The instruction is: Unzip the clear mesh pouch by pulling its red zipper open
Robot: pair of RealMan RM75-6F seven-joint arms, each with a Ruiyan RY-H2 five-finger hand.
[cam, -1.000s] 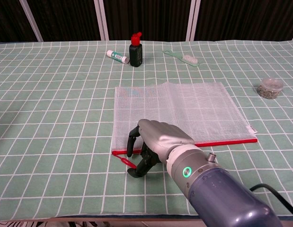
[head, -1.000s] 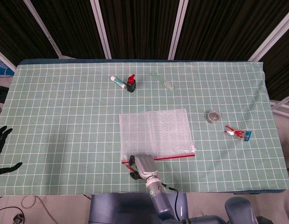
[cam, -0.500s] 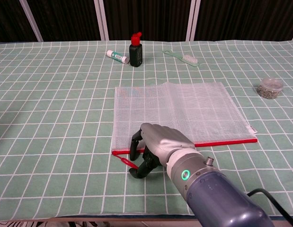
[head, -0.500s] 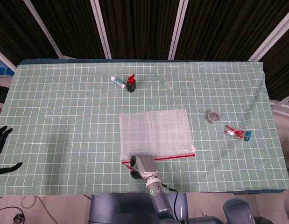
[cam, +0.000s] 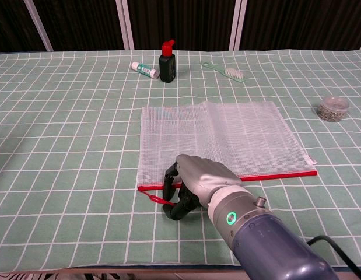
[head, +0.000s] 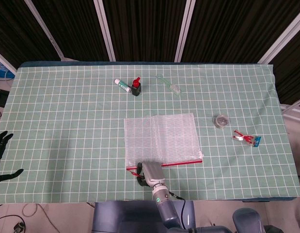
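The clear mesh pouch [head: 159, 138] [cam: 218, 137] lies flat in the middle of the green checked cloth. Its red zipper [head: 181, 162] [cam: 273, 175] runs along the near edge and looks closed. My right hand [head: 150, 171] [cam: 195, 178] sits at the pouch's near-left corner with its fingers curled in. It pinches the red zipper pull [cam: 157, 199], which pokes out to the left from under the fingers. My left hand [head: 2, 155] hangs off the table's left side, fingers apart, holding nothing.
A black bottle with a red cap [head: 135, 87] [cam: 167, 60], a white tube [head: 122, 85] and a green brush [head: 170, 85] lie at the back. A small jar [head: 221, 120] and a red-blue packet [head: 246, 139] lie to the right. The table's front edge is just behind my right hand.
My right hand has slid slightly toward the front edge and to the right, its fingers curling tighter on the red pull. The pouch and left hand have not moved.
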